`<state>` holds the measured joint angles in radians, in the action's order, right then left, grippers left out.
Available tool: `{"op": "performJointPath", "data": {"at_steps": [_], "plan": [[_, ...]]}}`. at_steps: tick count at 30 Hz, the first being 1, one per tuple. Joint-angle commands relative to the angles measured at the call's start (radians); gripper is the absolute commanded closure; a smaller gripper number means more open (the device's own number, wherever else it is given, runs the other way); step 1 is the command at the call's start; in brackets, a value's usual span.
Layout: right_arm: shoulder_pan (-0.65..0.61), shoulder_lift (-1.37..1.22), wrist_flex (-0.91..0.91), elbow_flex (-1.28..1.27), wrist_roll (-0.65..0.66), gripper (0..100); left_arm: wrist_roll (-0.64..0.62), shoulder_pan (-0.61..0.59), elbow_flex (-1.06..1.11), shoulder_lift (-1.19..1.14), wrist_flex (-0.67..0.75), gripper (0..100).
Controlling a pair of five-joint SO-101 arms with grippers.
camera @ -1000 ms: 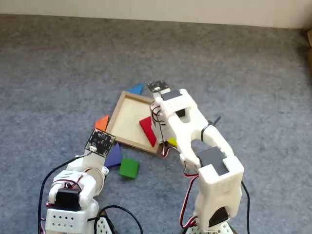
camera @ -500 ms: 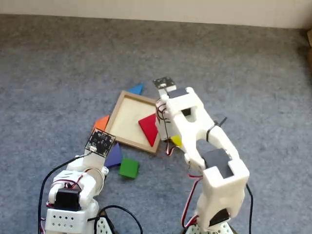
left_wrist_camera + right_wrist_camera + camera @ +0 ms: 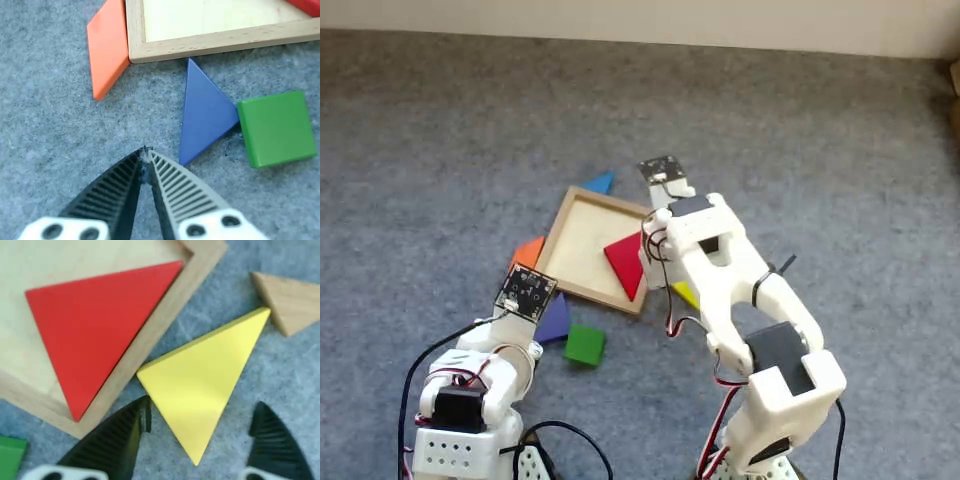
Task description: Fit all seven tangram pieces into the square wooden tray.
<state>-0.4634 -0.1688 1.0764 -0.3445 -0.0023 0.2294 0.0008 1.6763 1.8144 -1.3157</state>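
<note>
My right pincer (image 3: 202, 412) is wide open and empty, its fingers either side of the yellow wooden triangle (image 3: 205, 385). The triangle lies just beside the square wooden tray (image 3: 165, 310), at its 4 o'clock from overhead. The red wooden triangle (image 3: 95, 325) sits inside. My left pincer (image 3: 146, 152) is closed and empty, near the blue wooden triangle (image 3: 202, 115).

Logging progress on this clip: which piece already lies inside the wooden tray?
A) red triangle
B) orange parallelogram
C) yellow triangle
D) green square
A: the red triangle lies flat on the floor of the wooden tray, inside its rim, while the yellow triangle sits just outside it.
</note>
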Motion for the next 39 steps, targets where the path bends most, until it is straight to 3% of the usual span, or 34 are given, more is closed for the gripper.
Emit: {"op": "performJointPath", "data": {"at_steps": [1, 10, 23, 28, 39], "plan": [[0.008, 0.07, -0.018, 0.018, -0.034, 63.7, -0.006, -0.004, 0.019, 0.005, -0.005, 99], [-0.022, -0.05, -0.07, 0.028, -0.04, 63.7, -0.006, -0.004, 0.019, 0.005, -0.005, 99], [-0.053, -0.108, 0.015, 0.2, -0.12, 63.7, -0.006, -0.004, 0.019, 0.005, -0.005, 99], [-0.053, -0.111, -0.045, 0.193, -0.189, 63.7, -0.006, -0.004, 0.019, 0.005, -0.005, 99], [-0.051, -0.116, -0.136, 0.191, -0.189, 63.8, -0.006, -0.004, 0.019, 0.005, -0.005, 99]]}}
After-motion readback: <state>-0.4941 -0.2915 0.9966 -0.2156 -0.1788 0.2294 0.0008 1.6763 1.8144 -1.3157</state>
